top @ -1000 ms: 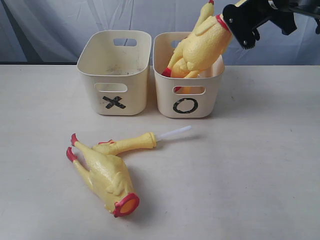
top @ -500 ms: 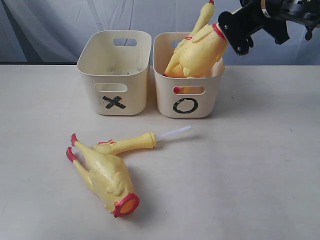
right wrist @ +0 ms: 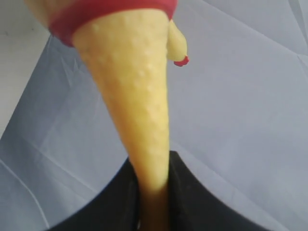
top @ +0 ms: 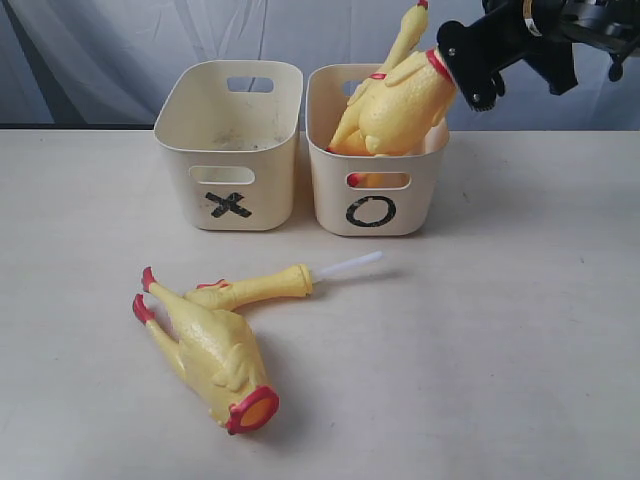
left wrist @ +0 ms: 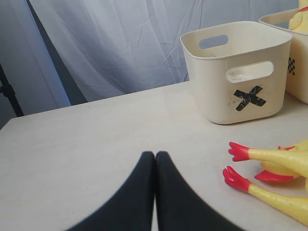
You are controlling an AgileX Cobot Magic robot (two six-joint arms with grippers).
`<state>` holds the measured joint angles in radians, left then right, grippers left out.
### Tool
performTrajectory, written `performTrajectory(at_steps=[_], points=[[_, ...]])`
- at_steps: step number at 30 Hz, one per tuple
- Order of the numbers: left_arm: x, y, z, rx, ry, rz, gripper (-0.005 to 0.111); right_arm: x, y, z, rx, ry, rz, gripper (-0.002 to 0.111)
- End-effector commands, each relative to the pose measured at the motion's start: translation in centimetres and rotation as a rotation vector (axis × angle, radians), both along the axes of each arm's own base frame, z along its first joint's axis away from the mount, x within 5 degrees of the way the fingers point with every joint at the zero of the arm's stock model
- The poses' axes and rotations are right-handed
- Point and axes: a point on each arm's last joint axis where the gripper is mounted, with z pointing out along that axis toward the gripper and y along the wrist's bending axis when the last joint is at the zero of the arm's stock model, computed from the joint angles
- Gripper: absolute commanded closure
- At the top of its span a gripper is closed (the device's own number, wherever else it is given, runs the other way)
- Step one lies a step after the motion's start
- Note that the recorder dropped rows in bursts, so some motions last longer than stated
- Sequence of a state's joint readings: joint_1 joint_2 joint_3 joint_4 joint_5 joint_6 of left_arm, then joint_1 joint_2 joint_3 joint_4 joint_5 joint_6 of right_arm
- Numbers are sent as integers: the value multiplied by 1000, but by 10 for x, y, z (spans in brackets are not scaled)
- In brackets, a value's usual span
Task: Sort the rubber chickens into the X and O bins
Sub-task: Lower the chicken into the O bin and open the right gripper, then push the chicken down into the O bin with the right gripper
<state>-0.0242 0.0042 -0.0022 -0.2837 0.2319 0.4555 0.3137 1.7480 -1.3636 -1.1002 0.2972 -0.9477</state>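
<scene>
My right gripper point(right wrist: 153, 163) is clamped on the neck of a whole chicken point(top: 398, 100), just past its red neck band. The chicken hangs tilted, with its lower end inside the mouth of the O bin point(top: 375, 212). I cannot tell whether it touches the bottom. A second chicken point(top: 405, 35) stands in the same bin, its neck rising toward 12 o'clock above the rim.

The X bin point(top: 230, 170) sits just beside the O bin, at its 9 o'clock.

My left gripper point(left wrist: 155, 156) is closed and empty, fingertips pressed together, well above the table point(left wrist: 96, 134). Red chicken feet lie near it.

From the X bin's 6 o'clock lies a slim chicken piece point(top: 255, 288) with a white tube point(top: 350, 265). A headless chicken body point(top: 205, 355) rests against it, open neck toward 5 o'clock.
</scene>
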Motion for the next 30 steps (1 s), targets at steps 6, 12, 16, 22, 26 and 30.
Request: performTrajectory(at_steps=[6,12,16,22,26,30], points=[[0,0,0,-3,-8,5,106,0,-1,7,28,-20,1,63],[0,0,0,-3,-8,5,106,0,-1,7,30,-21,5,63],[0,0,0,-3,-8,5,106,0,-1,8,42,-25,4,63],[0,0,0,-3,-8,5,106,-3,-2,15,61,-36,-10,63],[0,0,0,-3,-8,5,106,-7,-6,22,67,-47,-37,63],[0,0,0,-3,-8,5,106,-11,-10,27,85,-46,-86,63]])
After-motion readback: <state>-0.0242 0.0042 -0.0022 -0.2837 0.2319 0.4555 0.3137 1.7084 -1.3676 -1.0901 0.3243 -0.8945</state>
